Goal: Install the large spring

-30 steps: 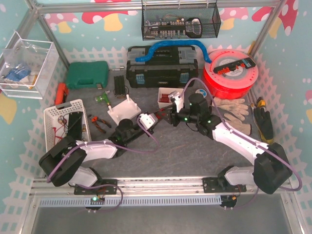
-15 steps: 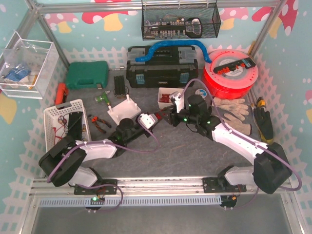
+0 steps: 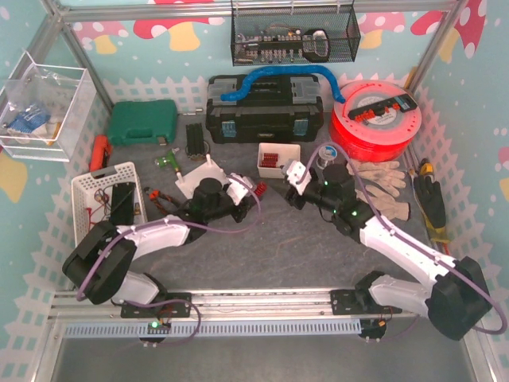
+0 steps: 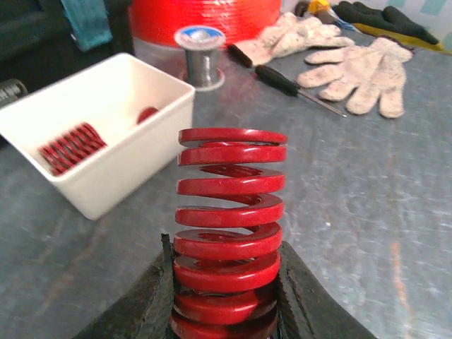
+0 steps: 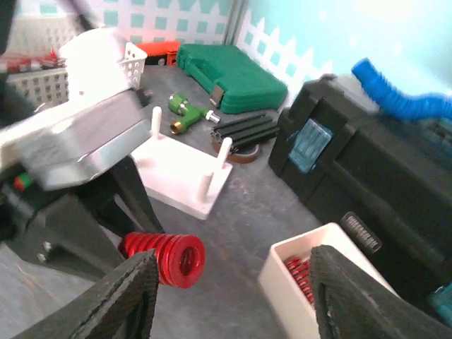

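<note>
While the left pincer [image 3: 246, 191] clamps the large spring [image 3: 257, 189], top view puts it at 3 o'clock of the white peg plate [image 3: 193, 179], on no peg. Left wrist: jaws grip its bottom coils. Right wrist: right pincer [image 5: 233, 311] is wide, empty; spring at 6 o'clock of plate, apart. Pickup done; seating on a peg remains, I judge.

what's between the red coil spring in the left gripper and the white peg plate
Nothing visible. The red coil spring, clamped in the left gripper, has only bare grey table between it and the white peg plate.
</note>
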Motion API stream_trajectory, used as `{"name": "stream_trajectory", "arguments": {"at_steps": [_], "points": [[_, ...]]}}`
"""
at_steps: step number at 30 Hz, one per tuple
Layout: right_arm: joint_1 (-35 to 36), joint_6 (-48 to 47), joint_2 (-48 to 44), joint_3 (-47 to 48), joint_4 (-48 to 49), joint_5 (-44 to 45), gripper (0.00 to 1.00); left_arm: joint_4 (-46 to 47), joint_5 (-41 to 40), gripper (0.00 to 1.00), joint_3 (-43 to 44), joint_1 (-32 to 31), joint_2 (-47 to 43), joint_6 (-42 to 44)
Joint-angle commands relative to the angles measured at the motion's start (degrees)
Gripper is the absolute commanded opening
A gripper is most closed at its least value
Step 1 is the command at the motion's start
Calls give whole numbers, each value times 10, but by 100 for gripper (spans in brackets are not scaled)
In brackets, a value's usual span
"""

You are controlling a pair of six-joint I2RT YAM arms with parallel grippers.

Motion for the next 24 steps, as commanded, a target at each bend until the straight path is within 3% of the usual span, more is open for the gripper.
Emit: {"name": "stream_trajectory", "arguments": {"at_steps": [1,6,12,24], "points": [[18,-256,-22,-74,105,23,62,-98,71,0,45,10,3,-73],[48,-417,-5,-114,149,50,65,-151,91,0,62,15,-13,-113],[77,-545,21,-148,223,127,66,-246,110,0,96,18,-32,-125],[111,-640,85,-123,264,164,66,-321,141,0,133,17,-37,-120]]}}
